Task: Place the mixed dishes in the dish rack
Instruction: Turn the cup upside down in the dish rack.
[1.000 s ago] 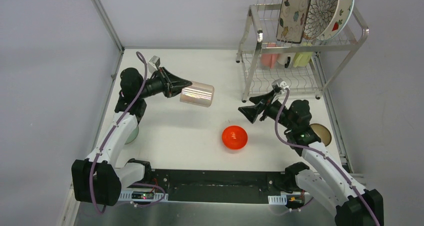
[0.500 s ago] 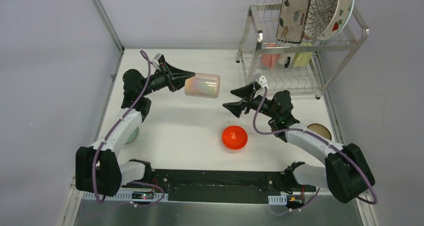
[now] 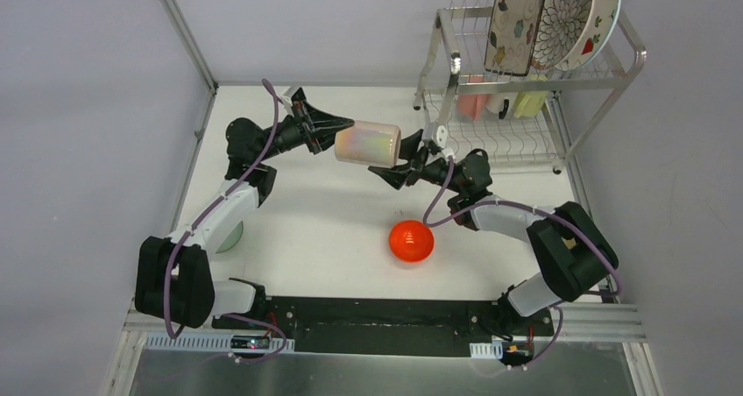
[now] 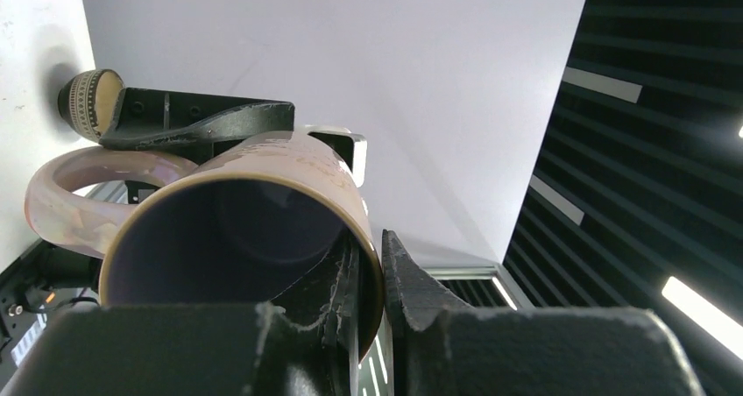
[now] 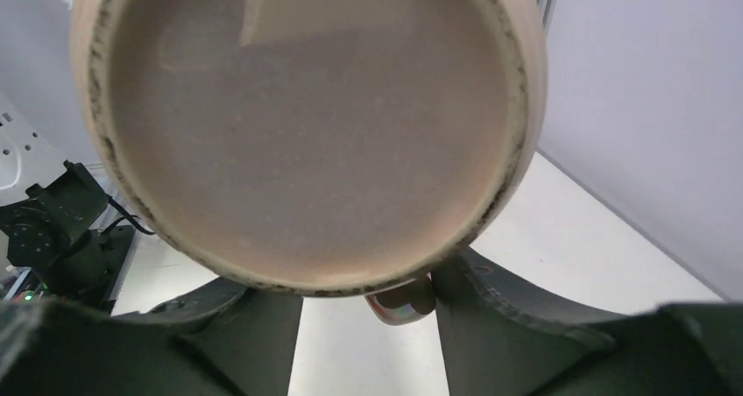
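While my left claw (image 3: 337, 136) is pinched narrow on the rim of the pearly mug (image 3: 368, 144), holding it on its side in the air near the dish rack (image 3: 499, 137), my right claw (image 3: 401, 162) stands part-way apart at the mug's base end, and I cannot tell whether it touches. I judge the mug stiff, fairly heavy, slick with glaze and breakable. The sounder hold is square across the wall by the base, or on the handle (image 4: 61, 194).
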Available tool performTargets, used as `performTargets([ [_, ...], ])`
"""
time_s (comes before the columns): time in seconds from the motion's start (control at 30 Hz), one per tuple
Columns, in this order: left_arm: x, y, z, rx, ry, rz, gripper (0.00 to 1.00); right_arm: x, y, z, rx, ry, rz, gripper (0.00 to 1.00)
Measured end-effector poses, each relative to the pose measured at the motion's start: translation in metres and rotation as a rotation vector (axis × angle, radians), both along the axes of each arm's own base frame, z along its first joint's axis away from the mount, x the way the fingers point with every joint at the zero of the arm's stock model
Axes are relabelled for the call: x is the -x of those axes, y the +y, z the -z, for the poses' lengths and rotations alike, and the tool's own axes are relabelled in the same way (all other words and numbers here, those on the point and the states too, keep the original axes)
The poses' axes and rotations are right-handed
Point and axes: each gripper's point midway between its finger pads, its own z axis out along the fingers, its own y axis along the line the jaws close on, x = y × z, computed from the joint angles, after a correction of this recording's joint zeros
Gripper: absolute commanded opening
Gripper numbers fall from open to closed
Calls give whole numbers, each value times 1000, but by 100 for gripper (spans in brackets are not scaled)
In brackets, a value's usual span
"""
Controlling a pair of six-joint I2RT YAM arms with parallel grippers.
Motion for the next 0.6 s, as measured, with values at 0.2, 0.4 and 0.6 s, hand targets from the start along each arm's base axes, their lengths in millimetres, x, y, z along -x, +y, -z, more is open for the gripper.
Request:
performTargets([
  [0.2,-2,2,-5,19,-10,-16,0,-6,4,-6,-31,-44,1,46],
  [0.4,-1,4,-4,30,-28,-29,0,-4,5,-9,-38,-48,-5,47],
  [0.6,-4,7,-11,59,-58,-70,0,-6,8,-21,-66,-14,-25,47],
])
